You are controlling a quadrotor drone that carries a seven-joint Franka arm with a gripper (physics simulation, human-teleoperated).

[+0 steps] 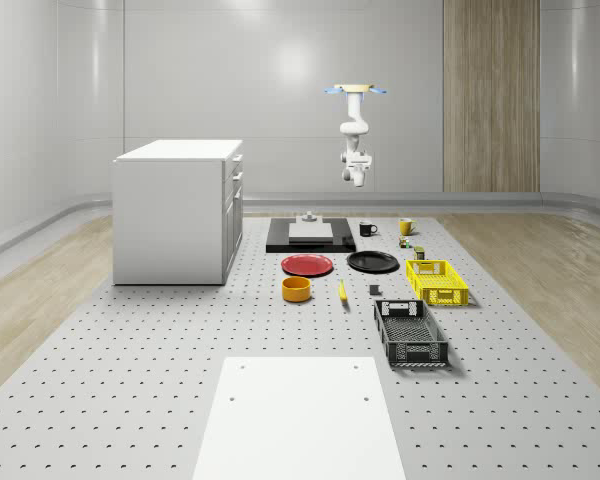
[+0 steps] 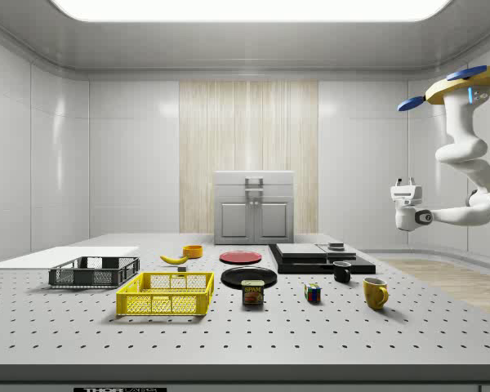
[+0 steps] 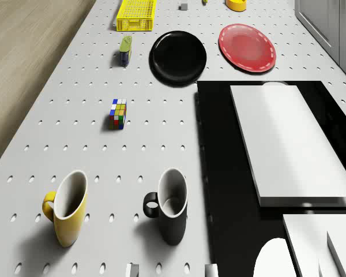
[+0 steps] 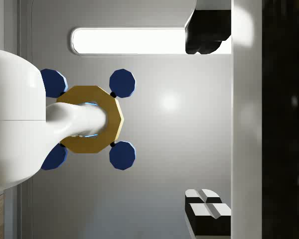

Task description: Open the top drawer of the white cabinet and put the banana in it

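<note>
Perforated worktop [image 1: 130, 380] carries the banana [image 1: 343, 291] beside an orange bowl [image 1: 297, 289], apart from the shut white cabinet [image 1: 175, 212]; the drone [image 1: 356, 91] hovers high beyond, tool [image 4: 208, 127] spread, empty.

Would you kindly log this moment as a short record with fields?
drone: hovers above the table's far end
gripper: in the air, clear of everything
white cabinet: drawers shut
banana: on the table beside the orange bowl
near the drone: black mug, yellow mug
task: not yet begun
</note>
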